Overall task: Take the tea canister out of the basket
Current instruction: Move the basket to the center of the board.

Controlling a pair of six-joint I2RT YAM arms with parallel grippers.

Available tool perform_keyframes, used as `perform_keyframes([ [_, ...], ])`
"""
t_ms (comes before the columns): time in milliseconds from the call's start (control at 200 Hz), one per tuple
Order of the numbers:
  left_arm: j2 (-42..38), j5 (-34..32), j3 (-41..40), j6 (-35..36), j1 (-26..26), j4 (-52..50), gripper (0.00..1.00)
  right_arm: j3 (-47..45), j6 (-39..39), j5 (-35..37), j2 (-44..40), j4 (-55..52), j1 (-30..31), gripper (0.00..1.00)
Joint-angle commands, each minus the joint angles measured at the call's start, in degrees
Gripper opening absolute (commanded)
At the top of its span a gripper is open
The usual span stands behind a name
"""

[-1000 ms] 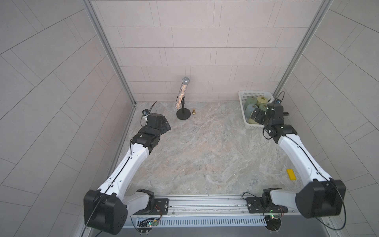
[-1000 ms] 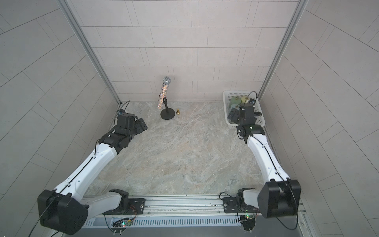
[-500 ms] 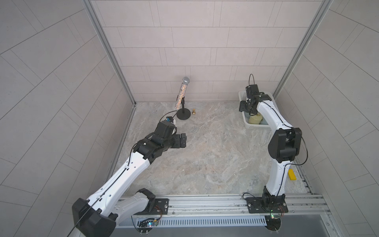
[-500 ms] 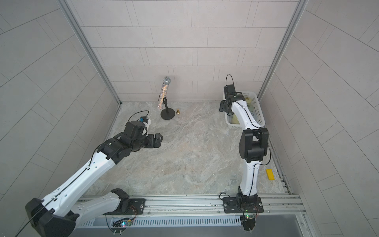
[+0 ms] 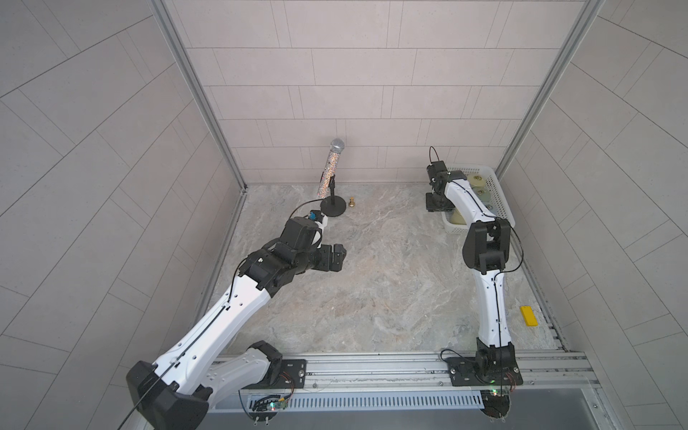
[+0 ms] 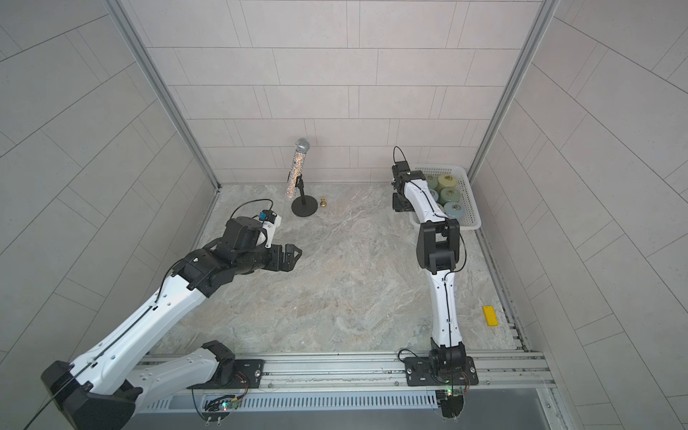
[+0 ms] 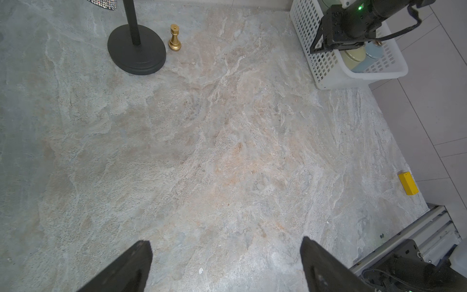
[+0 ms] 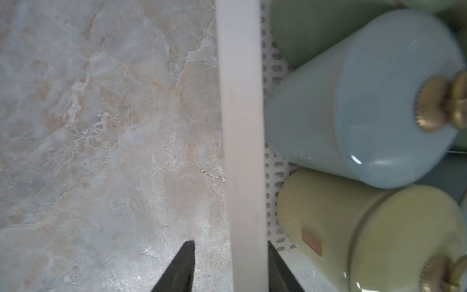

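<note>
1. The right gripper (image 8: 230, 243) straddles the white basket (image 8: 240, 126) rim, jaws apart, not clamped.
2. The left gripper (image 7: 225, 240) hangs empty, jaws wide apart.
3. The light-blue tea canister (image 8: 366, 101) sits inside; probably a grasp on the rim comes first, then a pull of the basket left, toward the middle of the table.

In both top views part of the basket (image 5: 502, 201) and some of the canisters (image 6: 448, 193) are hidden behind the right arm (image 5: 461, 197). In the right wrist view the basket's rim (image 8: 242, 126) is blurred, and the blue canister (image 8: 366, 101) and the yellow-green canister (image 8: 353, 240) are cut off by the picture's edge.
</note>
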Motion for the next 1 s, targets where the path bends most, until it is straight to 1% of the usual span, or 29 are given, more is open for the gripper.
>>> perform_keyframes([
  [0, -0.1, 0.3, 1.5, 1.1, -0.3, -1.1, 1.00, 1.4, -0.2, -4.1, 0.8, -1.5, 1.3, 0.38],
  [40, -0.1, 0.3, 1.4, 1.0, -0.3, -1.1, 1.00, 1.4, -0.2, -3.9, 0.8, -1.4, 1.9, 0.34],
  [90, -0.1, 0.4, 1.3, 1.0, -0.3, -1.1, 1.00, 1.4, -0.3, -3.5, 0.7, -1.4, 2.8, 0.25],
  [205, -0.3, 0.6, 1.3, 1.0, -0.3, -1.3, 1.00, 0.7, -0.4, -1.8, 0.1, -1.3, 5.4, 0.20],
  [265, -0.5, 0.4, 1.2, 1.0, -0.3, -1.5, 1.00, -0.2, -0.4, -1.4, -0.6, -0.7, 6.8, 0.15],
  [315, -1.0, 0.1, 1.0, 1.1, -0.3, -1.8, 1.00, -1.8, -0.2, -1.5, -1.7, 0.2, 8.0, 0.15],
  [350, -1.2, -0.1, 0.8, 1.2, -0.4, -1.9, 1.00, -3.5, -0.2, -1.3, -2.9, 1.3, 9.2, 0.11],
  [410, -1.8, -0.3, 0.6, 1.2, -0.3, -2.6, 1.00, -5.9, -0.1, -0.7, -4.4, 2.6, 11.0, 0.10],
  [460, -2.4, -0.5, 0.4, 1.2, -0.3, -3.1, 1.00, -7.7, 0.2, -0.5, -5.6, 3.3, 12.8, 0.06],
  [560, -4.1, -1.1, -0.2, 1.0, -0.3, -3.6, 1.00, -11.4, 2.5, 0.0, -8.0, 4.4, 16.3, 0.06],
  [770, -7.8, -5.7, -0.5, 1.3, -0.3, -7.6, 1.00, -21.0, 10.1, 2.4, -13.8, 8.6, 25.9, 0.06],
  [931, -10.6, -9.2, 0.3, 1.4, -0.3, -11.1, 1.00, -27.0, 19.6, 1.7, -17.2, 11.5, 32.0, 0.06],
  [996, -11.9, -9.9, 0.6, 1.5, -0.3, -12.2, 1.00, -28.7, 22.9, 2.6, -18.1, 12.4, 35.0, 0.06],
])
